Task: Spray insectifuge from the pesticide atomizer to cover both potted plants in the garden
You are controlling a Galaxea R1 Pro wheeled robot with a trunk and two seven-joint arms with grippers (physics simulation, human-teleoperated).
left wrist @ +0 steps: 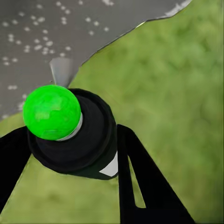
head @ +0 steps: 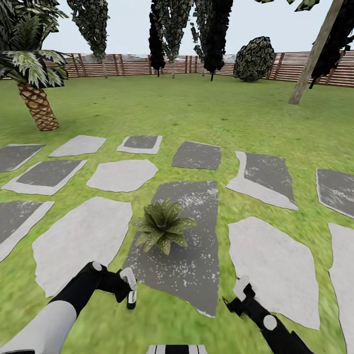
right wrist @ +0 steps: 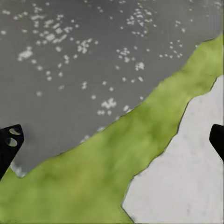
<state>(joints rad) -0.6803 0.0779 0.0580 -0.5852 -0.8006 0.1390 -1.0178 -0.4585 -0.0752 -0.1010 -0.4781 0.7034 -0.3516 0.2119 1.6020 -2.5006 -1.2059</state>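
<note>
The robot has the pesticide atomizer (left wrist: 70,135) in its left gripper (head: 129,290), so the picking up looks done and the spraying step is at hand. In the left wrist view the bottle sits between the two dark fingers (left wrist: 144,182), which press against its sides, so the jaws are closed on it. The bottle looks dark and round from this end, with a bright green ball cap, a thin pale ring under the cap and a small white patch on its side. A pale cone points out from behind the cap toward the dark speckled stone (head: 189,236); it may be spray, but that is hard to tell. One potted plant (head: 163,226) sits on that dark stone, just ahead of the left gripper and a bit to its right. It is a low star of pointed olive-green leaves with pale dots, and no pot can be seen. The right gripper (head: 239,295) hangs low over the grass (head: 196,108) by the stone's edge, with its jaws wide apart and nothing in them. Next, the bottle's nozzle likely needs to aim at the leaves and come closer, so the spray lands all over the plant.
</note>
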